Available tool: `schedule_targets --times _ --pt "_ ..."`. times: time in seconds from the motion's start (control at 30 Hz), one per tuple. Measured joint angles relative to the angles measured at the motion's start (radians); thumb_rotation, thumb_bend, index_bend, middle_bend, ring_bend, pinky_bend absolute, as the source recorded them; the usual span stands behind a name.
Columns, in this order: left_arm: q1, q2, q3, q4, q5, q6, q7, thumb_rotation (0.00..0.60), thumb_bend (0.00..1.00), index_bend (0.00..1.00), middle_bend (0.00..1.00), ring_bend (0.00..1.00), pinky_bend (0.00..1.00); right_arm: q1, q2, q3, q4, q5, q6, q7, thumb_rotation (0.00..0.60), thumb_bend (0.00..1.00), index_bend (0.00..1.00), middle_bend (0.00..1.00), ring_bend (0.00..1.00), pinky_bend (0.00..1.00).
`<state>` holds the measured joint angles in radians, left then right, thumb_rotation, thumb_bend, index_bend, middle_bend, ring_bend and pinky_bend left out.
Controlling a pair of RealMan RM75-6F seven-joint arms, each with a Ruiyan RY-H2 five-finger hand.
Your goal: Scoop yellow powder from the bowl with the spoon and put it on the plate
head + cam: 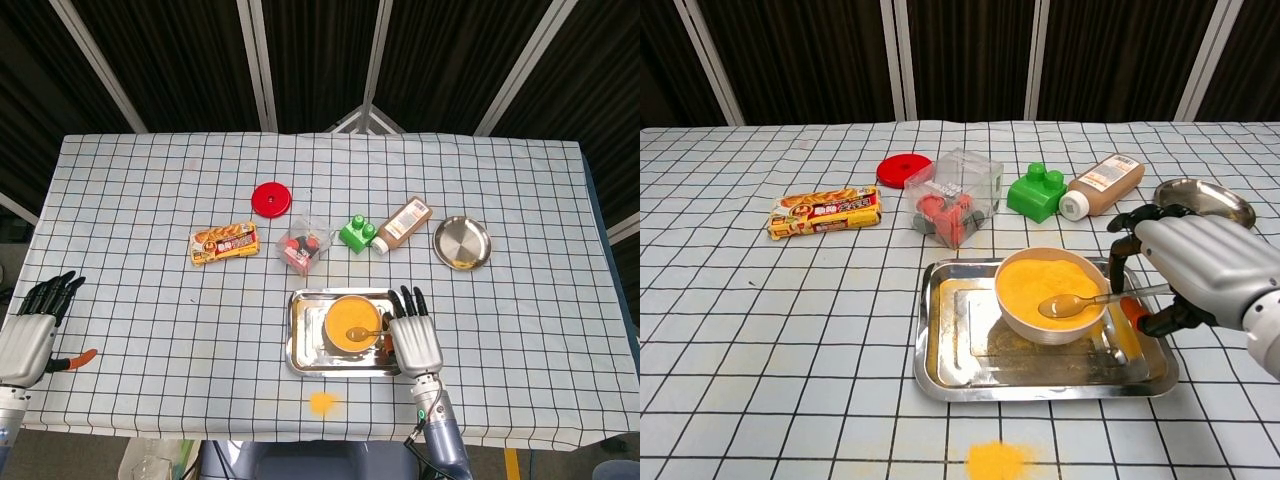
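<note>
You have a big table [150,200] with a white, black-checked cloth in front of you. Near your edge of it sits a shiny metal tray [950,340], dusted with yellow. Your right hand [1205,265] is at the right end of that tray. It is pinching the handle of the spoon [1080,302] — the other fingers curl loosely above. Your left hand [30,330] is far off at the left edge of the table, holding nothing, with its fingers straight and a little apart.

The white bowl [1052,325] stands inside the tray, full of yellow powder [1040,278]. The spoon's round end lies on the powder at the right side of the bowl, and it is empty.

The round metal plate [462,242] is well apart from the tray, toward the far right of the table, with a bit of yellow at its near edge.

In a row behind the tray you can see a brown bottle [1100,184] lying on its side, a green toy block [1036,193] touching the bottle's cap end, a clear box [955,195] with red things inside, and a yellow snack pack [826,212] further left. A red round lid [904,169] lies behind the box.

A small pile of spilled yellow powder [995,460] sits on the cloth, just in front of the tray.
</note>
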<state>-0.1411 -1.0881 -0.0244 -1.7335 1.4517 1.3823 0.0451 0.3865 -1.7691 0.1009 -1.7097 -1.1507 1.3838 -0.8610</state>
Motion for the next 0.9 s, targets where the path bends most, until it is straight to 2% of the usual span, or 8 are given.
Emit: schedule_targets --times 0.1,0.4,0.63,0.77,0.9 --pt "0.000 0.000 0.000 -0.001 0.000 0.000 0.000 0.600 0.00 0.00 0.00 0.00 0.00 0.000 0.000 -0.001 0.002 -0.005 0.003 0.001 0.600 0.56 0.55 0.21 0.02 0.00" --pt "0.000 0.001 0.000 -0.002 0.000 -0.001 -0.001 0.600 0.00 0.00 0.00 0.00 0.00 -0.002 -0.003 -0.002 0.012 -0.020 0.015 0.001 0.600 0.56 0.60 0.38 0.24 0.03" --pt "0.000 0.001 0.000 -0.002 0.000 -0.001 -0.002 0.600 0.00 0.00 0.00 0.00 0.00 -0.004 -0.006 -0.003 0.020 -0.030 0.020 0.005 0.600 0.56 0.62 0.43 0.30 0.05" --pt "0.000 0.002 0.000 -0.002 -0.001 -0.001 -0.002 0.600 0.00 0.00 0.00 0.00 0.00 -0.005 -0.006 -0.003 0.020 -0.034 0.021 0.006 0.600 0.56 0.65 0.49 0.37 0.09" --pt "0.000 0.002 0.001 -0.003 0.000 -0.001 -0.002 0.600 0.00 0.00 0.00 0.00 0.00 -0.005 -0.007 -0.004 0.023 -0.039 0.022 0.007 0.600 0.58 0.70 0.54 0.43 0.18"
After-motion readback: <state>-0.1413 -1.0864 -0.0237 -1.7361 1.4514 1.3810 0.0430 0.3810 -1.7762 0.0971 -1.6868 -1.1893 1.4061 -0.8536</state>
